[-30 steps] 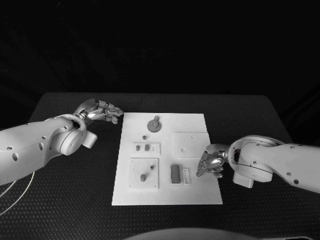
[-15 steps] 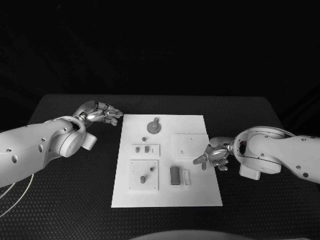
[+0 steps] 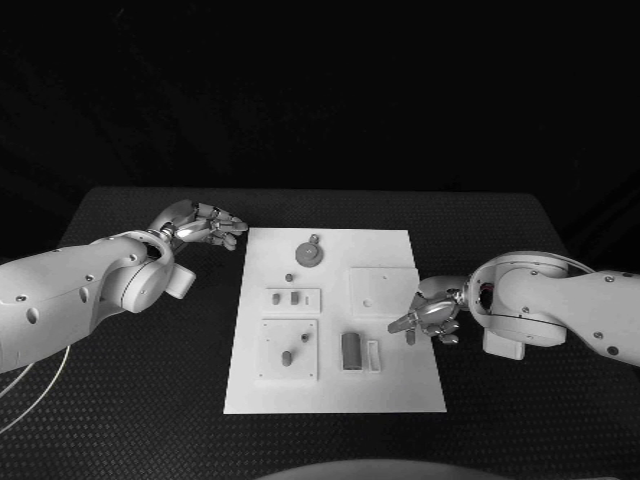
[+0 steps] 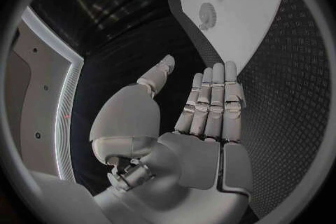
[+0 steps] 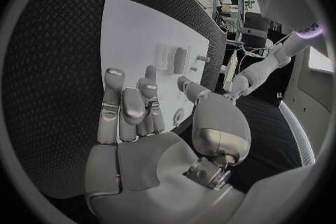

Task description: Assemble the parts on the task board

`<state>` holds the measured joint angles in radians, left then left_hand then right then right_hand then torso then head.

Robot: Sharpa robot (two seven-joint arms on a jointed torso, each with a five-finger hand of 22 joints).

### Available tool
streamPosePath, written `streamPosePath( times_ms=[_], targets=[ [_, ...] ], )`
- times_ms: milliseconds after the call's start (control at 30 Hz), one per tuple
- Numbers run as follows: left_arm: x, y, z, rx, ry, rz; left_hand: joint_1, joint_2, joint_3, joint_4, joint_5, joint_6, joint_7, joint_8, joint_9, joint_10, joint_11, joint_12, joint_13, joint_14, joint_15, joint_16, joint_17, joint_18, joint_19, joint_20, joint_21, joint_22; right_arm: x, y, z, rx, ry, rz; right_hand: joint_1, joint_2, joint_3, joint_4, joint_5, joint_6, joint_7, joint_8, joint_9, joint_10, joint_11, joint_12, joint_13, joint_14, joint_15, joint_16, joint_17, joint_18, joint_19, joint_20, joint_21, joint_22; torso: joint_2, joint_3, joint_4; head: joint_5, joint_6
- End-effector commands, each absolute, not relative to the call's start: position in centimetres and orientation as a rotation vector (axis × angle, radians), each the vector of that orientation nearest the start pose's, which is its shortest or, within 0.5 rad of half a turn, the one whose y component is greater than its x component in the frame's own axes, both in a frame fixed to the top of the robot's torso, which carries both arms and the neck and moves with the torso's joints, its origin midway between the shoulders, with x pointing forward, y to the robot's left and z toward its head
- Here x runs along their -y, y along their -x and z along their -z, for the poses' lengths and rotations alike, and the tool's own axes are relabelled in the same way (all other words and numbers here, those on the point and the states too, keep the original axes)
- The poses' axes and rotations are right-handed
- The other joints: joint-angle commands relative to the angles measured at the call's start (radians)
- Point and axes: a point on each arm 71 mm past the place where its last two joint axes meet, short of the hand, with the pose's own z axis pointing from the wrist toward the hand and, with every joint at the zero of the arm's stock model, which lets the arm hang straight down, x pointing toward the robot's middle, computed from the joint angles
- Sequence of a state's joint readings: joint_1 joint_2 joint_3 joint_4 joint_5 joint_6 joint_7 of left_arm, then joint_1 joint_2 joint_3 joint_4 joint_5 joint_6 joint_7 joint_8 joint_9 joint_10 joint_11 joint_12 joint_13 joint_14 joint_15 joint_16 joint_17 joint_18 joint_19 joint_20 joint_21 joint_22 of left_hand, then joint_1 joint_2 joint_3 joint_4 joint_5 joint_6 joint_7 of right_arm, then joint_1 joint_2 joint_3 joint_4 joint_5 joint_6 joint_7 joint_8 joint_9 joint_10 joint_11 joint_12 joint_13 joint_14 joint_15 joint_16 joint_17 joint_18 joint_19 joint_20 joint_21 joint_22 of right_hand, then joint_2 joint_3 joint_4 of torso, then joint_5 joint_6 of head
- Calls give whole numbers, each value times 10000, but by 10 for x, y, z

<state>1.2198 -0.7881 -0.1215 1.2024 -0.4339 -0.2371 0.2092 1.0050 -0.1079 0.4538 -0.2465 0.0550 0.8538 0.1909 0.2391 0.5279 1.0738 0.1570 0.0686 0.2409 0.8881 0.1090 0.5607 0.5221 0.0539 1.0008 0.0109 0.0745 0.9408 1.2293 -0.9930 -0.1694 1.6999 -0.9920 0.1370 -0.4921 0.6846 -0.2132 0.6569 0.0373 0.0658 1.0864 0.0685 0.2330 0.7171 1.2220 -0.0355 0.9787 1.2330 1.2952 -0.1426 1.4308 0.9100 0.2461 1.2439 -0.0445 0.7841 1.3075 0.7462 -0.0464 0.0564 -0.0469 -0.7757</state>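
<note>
Seen from the head camera: white task board lying mid-desk, carrying small grey parts, among them a round disc near the far edge and a dark upright block nearer the robot. Left hand hovering off the board's far left corner, fingers loosely curled, holding nothing. Right hand poised over the board's right edge, fingers apart, empty.

Shown by the left wrist camera alone: flat palm, fingers straight and side by side. Shown by the right wrist camera alone: fingers curled above the board, gripping nothing.
</note>
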Motion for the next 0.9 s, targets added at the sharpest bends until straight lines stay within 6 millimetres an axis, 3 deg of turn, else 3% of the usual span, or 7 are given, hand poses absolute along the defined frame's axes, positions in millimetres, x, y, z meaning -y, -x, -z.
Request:
streamPosePath(
  times_ms=[33, 800, 900],
  targets=[
    [-274, -532, 219, -16715, 7789, 10860, -94, -1, -8, 61, -40, -32, -34, 68, -17, -22, -5, 4, -15, 61, 37, -62, 13, 178, -64, 25, -34, -15, 237, -417, 247, -24867, -1562, -4590, -48, 8, 10, 95, 98, -3, -16, -6, 27, 9, -86, 0, 15, 13, -70, 32, 14, 157, -31, -76, -8, 195, -4, -4, 1, -8, -6],
    [-274, -531, 219, -16699, 7780, 10871, -107, -7, -14, 69, -40, -33, -36, 72, -21, -21, -6, 5, -17, 64, 35, -75, 34, 181, -65, 23, -33, -15, 236, -417, 247, -24885, -1452, -4546, 43, 263, -194, 89, 3494, -28, 0, 0, 164, 17, -68, 14, 59, 15, -52, 62, 29, 157, -75, -38, 133, 198, 1, -2, -1, -21, 13],
    [-274, -531, 219, -16696, 7777, 10875, -108, -8, -14, 70, -40, -32, -36, 72, -21, -20, -7, 6, -17, 65, 35, -77, 37, 181, -65, 23, -33, -15, 236, -417, 247, -24888, -1447, -4547, 45, 274, -199, 84, 3526, -28, 0, 0, 165, 18, -68, 14, 60, 20, -51, 65, 40, 157, -73, -38, 136, 198, 0, -4, -2, -25, 15]
  ],
)
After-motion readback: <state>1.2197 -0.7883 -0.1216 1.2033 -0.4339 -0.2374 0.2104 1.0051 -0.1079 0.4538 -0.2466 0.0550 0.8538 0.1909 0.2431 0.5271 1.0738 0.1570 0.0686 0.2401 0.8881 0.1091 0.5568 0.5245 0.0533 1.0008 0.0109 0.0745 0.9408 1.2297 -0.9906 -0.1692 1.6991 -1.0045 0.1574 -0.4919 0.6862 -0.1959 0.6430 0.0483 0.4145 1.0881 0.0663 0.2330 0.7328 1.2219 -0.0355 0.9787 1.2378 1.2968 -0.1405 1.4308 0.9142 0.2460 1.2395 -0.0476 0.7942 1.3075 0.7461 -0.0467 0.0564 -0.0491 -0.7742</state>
